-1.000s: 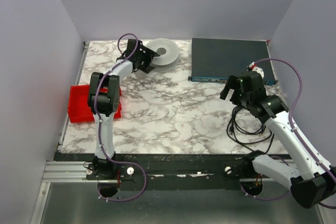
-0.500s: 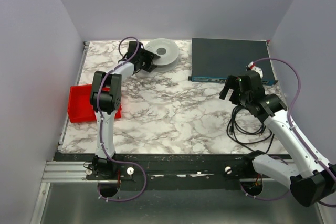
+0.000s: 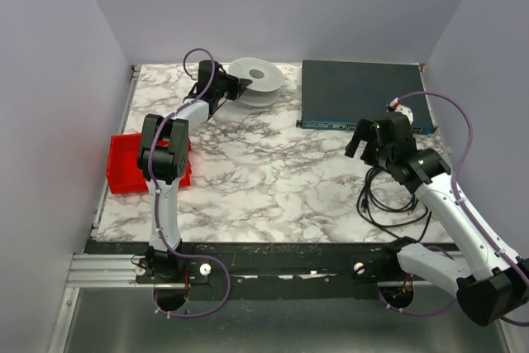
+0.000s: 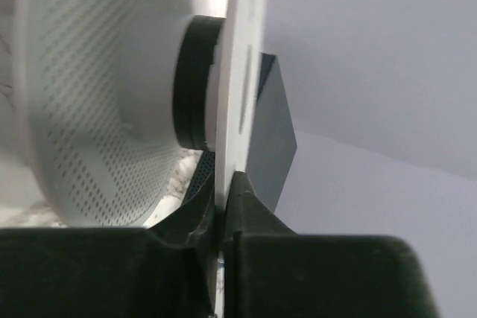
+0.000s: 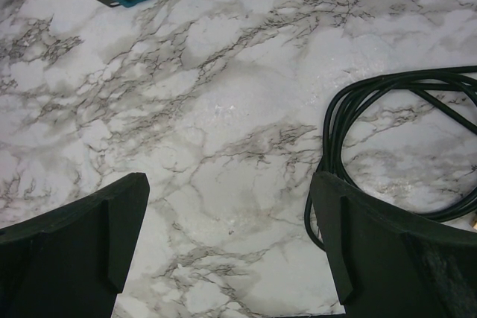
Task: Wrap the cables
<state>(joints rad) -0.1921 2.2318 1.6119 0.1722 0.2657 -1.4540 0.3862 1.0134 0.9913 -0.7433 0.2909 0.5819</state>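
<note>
Marble table (image 3: 273, 171): cable (image 5: 332, 139), switch (image 3: 355, 93), bin (image 3: 124, 163)

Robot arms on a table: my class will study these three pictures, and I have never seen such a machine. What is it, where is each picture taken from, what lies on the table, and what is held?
The machine is a left arm and a right arm, bolted at the near edge of a marble table. The overhead view looks down from above and behind them. The other two come from a camera on each wrist, so the dark shapes at the bottom are its fingers. On the table lie a red tray, a flat dark box and a loose black cable. The left gripper is shut on the thin rim of a white reel. The right gripper is open above the table beside the cable, holding nothing.
</note>
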